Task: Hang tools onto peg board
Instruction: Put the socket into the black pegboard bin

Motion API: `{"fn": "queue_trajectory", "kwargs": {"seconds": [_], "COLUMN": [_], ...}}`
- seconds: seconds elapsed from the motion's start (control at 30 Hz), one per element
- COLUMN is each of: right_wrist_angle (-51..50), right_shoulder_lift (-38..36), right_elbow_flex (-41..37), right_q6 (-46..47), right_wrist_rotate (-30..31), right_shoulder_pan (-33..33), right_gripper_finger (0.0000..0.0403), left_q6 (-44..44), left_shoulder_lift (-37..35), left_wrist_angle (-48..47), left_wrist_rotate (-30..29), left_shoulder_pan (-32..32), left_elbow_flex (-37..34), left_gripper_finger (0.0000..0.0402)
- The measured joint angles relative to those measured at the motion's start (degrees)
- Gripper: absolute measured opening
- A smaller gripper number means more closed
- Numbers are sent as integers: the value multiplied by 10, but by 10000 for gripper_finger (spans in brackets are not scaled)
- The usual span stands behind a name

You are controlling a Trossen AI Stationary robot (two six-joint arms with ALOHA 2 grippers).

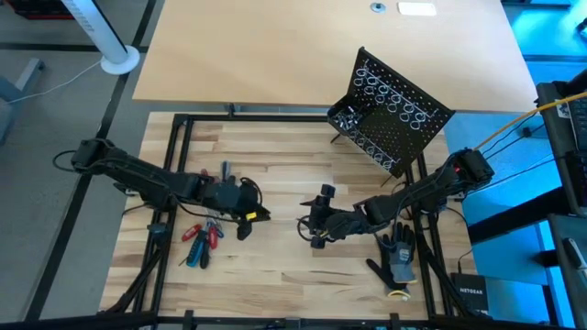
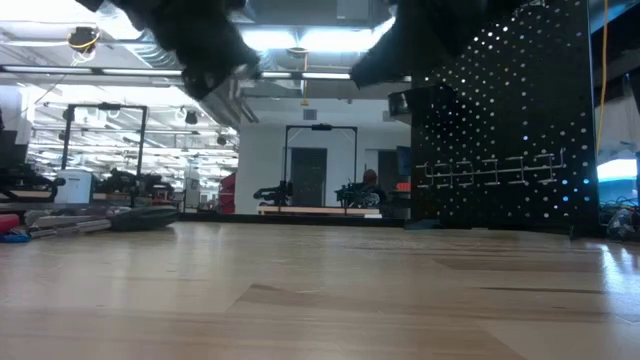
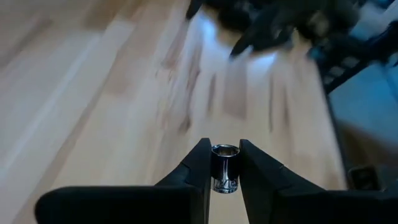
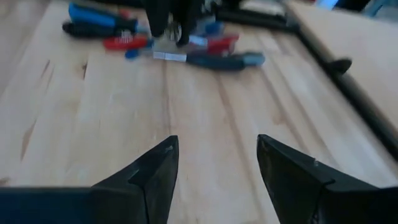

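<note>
My left gripper [image 1: 261, 214] hangs above the middle of the wooden table, shut on a small silver socket bit [image 3: 225, 168]. Left of it and nearer the front edge, several tools with red, blue and dark handles [image 1: 202, 240] lie flat in a loose pile, also seen in the right wrist view [image 4: 186, 46]. The black peg board [image 1: 393, 110] stands tilted on thin legs at the far right, rows of silver rings on its face. My right gripper [image 1: 307, 227] faces the left one from the right, raised and open with nothing between its fingers [image 4: 214, 168]. My left gripper pinches the socket bit's round side wall [image 3: 217, 177] between its two fingertips. The bit stands on end between the fingers, its open mouth [image 3: 225, 149] turned up toward the wrist camera. The fingers slant downward toward the table's right. The bit is lifted clear of the table.
A black-and-grey work glove [image 1: 399, 258] lies near the front right, beside the right arm. A black frame rail [image 1: 170, 183] borders the wooden top on the left, with another along the back. Bare wood lies between the grippers and the peg board.
</note>
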Motion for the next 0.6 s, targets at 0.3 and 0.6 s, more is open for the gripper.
{"fn": "queue_trajectory", "kwargs": {"seconds": [0.3, 0.6], "right_wrist_angle": [185, 294], "right_shoulder_lift": [30, 38], "right_elbow_flex": [0, 0], "right_q6": [-197, -394], "right_wrist_rotate": [19, 45], "right_shoulder_pan": [0, 4], "right_gripper_finger": [216, 216], "left_q6": [17, 2], "left_shoulder_lift": [0, 0], "left_wrist_angle": [124, 185], "left_wrist_rotate": [4, 4], "left_shoulder_pan": [0, 14], "left_elbow_flex": [0, 0], "left_gripper_finger": [47, 46]}}
